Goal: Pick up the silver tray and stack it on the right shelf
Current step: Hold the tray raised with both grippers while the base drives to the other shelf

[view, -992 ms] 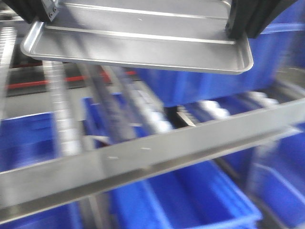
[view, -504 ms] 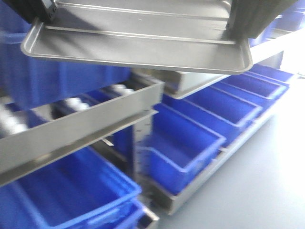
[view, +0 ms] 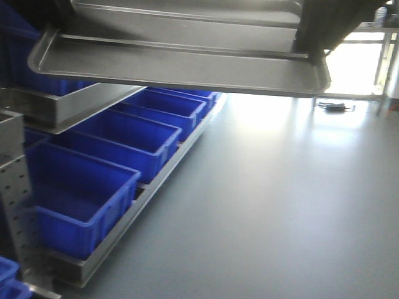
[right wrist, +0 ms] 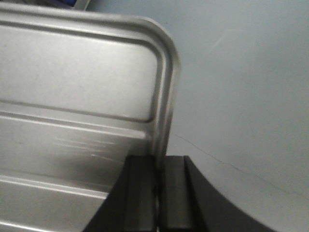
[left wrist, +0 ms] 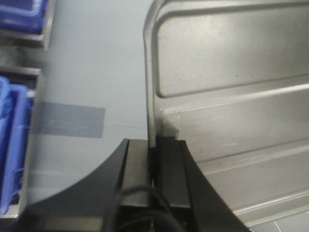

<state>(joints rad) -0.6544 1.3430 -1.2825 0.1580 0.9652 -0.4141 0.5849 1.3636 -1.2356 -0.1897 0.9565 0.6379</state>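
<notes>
The silver tray (view: 181,65) hangs level across the top of the front view, its two long ribs showing. My left gripper (view: 53,18) is shut on the tray's left rim and my right gripper (view: 312,37) on its right rim. In the left wrist view the left gripper (left wrist: 155,142) pinches the raised edge of the silver tray (left wrist: 231,72), with grey floor below. The right wrist view shows the right gripper (right wrist: 159,159) clamped on the rim near a rounded corner of the silver tray (right wrist: 77,63). The right shelf is out of view.
A steel rack (view: 75,103) stands at the left with a perforated post (view: 15,205) and rows of blue bins (view: 134,134). Bare grey floor (view: 280,187) spreads right. A table leg (view: 388,62) and a small dark object (view: 336,107) sit far right.
The whole view has swung to the right: the rack and its blue bins slid left and open floor came in. The tray stays gripped by both grippers, unchanged in the frame.
</notes>
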